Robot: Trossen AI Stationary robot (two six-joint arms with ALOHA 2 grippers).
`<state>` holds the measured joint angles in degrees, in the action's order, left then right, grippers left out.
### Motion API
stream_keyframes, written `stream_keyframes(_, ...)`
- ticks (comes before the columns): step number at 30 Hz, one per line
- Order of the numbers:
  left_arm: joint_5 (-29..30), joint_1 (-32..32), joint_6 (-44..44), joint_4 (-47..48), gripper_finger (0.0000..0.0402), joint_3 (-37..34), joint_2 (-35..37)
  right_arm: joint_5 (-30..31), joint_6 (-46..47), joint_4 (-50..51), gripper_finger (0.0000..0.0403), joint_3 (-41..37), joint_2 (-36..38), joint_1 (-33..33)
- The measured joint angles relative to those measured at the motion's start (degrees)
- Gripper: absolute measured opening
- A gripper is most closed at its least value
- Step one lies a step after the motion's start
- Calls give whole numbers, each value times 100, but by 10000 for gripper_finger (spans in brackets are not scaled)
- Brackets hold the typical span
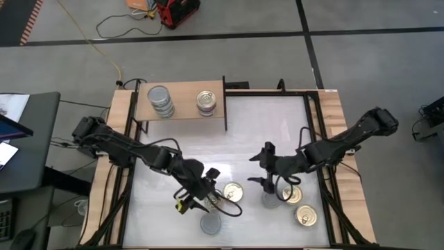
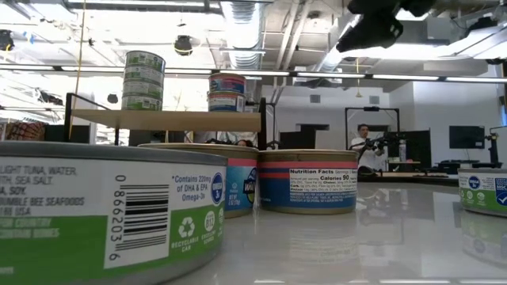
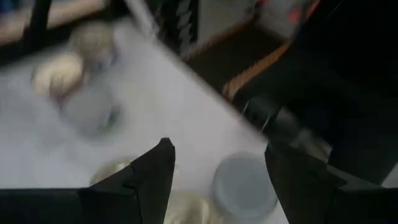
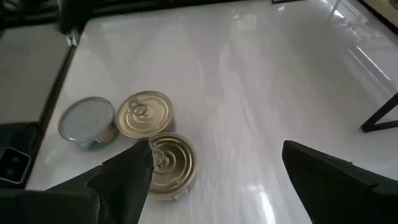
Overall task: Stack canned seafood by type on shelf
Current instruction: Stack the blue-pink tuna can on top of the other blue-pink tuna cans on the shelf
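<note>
The shelf (image 1: 182,110), a light wood board with a dark upright panel (image 1: 224,103), stands at the table's far left. It carries a stack of silver-lidded tins (image 1: 160,101) and a shorter stack (image 1: 207,103). Loose tins rest on the white table: two gold-lidded ones (image 1: 233,192), a silver one (image 1: 211,223), another silver one (image 1: 270,201) and two gold ones (image 1: 293,194) (image 1: 306,217). My left gripper (image 1: 211,189) hovers open beside the near gold and silver tins; the silver tin (image 3: 244,186) shows between its fingers, untouched. My right gripper (image 1: 262,167) hangs open left of the right-hand group of tins (image 4: 171,158).
Wooden rails (image 1: 340,132) run along the table's sides. In the low view a green-labelled tin (image 2: 103,214) stands close to the camera and a person (image 2: 364,146) stands far off in the room. Bare white tabletop (image 1: 270,125) lies between the shelf and the right arm.
</note>
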<state>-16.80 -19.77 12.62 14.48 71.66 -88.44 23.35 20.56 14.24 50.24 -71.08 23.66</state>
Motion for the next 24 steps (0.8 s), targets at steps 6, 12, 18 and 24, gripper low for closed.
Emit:
stream_keyframes(6,-918,187,314,-1072,240,-155,-81,-59,360,-1166,376,-721,215,-7)
stream_keyframes(12,-1232,190,256,-2263,240,-1038,-75,-118,1358,-1356,376,-839,-74,88)
stream_keyframes(18,-1250,192,-183,-3192,240,-1806,-48,-127,1956,-1404,376,-839,-496,196)
stream_keyframes(24,-1141,192,-605,-3452,240,-2086,-46,-224,2059,-1622,365,-760,-974,186)
